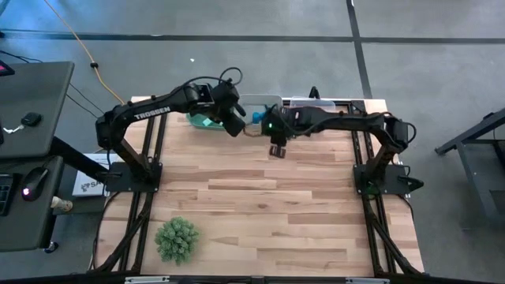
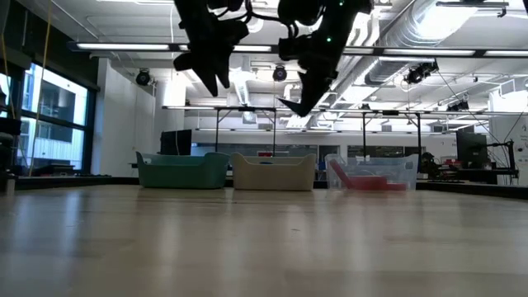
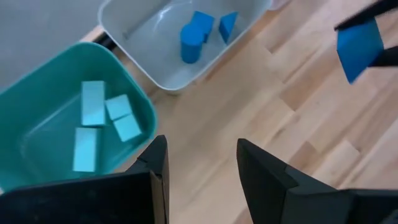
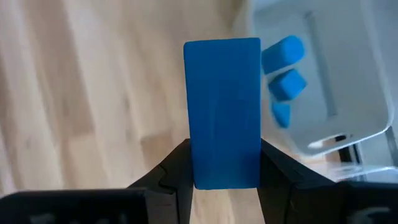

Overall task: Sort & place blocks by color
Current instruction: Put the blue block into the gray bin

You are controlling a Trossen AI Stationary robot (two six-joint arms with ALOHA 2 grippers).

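1. Sorting is near its end: the right gripper (image 4: 224,177) is clamped on a blue bar (image 4: 222,112) and hangs above the bare wood just short of the bins at the table's far edge.
2. Blue blocks (image 3: 199,34) already lie in the pale middle bin (image 3: 158,78), and four teal blocks (image 3: 102,124) lie in the teal bin (image 3: 140,102) beside it. Something red shows through the clear bin (image 2: 371,173) in the low view; I cannot tell its pieces apart.
3. Loose blocks are not visible on the table (image 1: 260,221); only the green plant (image 1: 177,239) sits near its front edge.
4. Next move, as I judge it: carry the bar on over the pale bin, lower it past the rim, then let go, keeping clear of the other arm close by.
5. Left gripper (image 3: 199,165) hovers above the teal bin's rim with its fingers apart and nothing between them.
6. Writing: "TROSSEN" in white on the left arm (image 1: 150,113). A label at the table's left side is too small to read.
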